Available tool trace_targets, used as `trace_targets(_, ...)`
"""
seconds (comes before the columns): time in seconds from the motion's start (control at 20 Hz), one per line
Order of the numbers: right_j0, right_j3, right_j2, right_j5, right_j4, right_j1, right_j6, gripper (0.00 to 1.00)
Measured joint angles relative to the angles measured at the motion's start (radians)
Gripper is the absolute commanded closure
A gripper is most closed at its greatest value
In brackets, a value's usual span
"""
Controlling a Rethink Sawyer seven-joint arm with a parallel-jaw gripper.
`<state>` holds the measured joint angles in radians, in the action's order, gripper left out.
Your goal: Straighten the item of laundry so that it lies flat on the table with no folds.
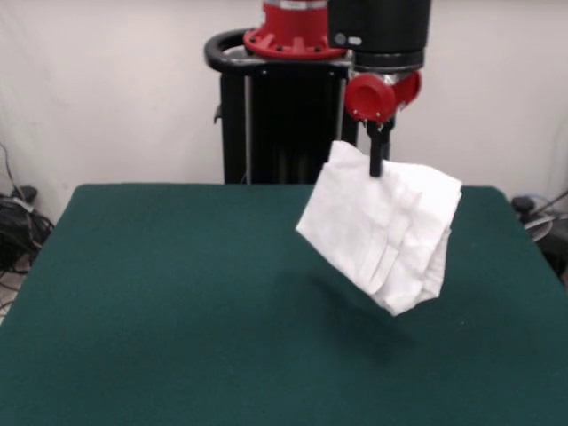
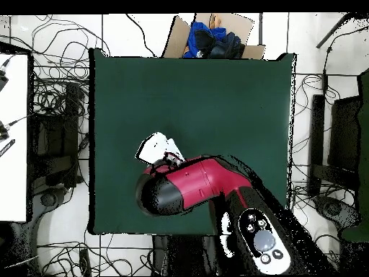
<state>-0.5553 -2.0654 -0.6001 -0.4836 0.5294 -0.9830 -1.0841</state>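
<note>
Currently the black gripper [image 1: 376, 165] is clamped on the top edge of the small white folded cloth shirt [image 1: 386, 232], which hangs bunched below it, clear of the dark green table [image 1: 177, 302]. Light, limp, several layers folded; regrip at a single-layer corner.

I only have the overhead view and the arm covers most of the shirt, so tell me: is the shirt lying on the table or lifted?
Observer: Lifted. In the front view the shirt hangs from the gripper, clear of the table.
Operator: Is it spread open?
Observer: No, it hangs bunched in several folded layers.
Operator: Any print showing?
Observer: None; only plain white cloth faces the front camera.
</note>
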Motion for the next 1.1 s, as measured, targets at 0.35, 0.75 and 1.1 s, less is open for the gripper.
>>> trace_targets(0.35,0.021,0.001,0.002,0.0,-0.001,-0.008,0.0,1.0)
trace_targets(0.75,0.034,0.002,0.01,0.0,-0.002,-0.009,0.0,0.0)
trace_targets(1.1,0.039,0.002,0.032,0.0,-0.007,-0.009,0.0,0.0)
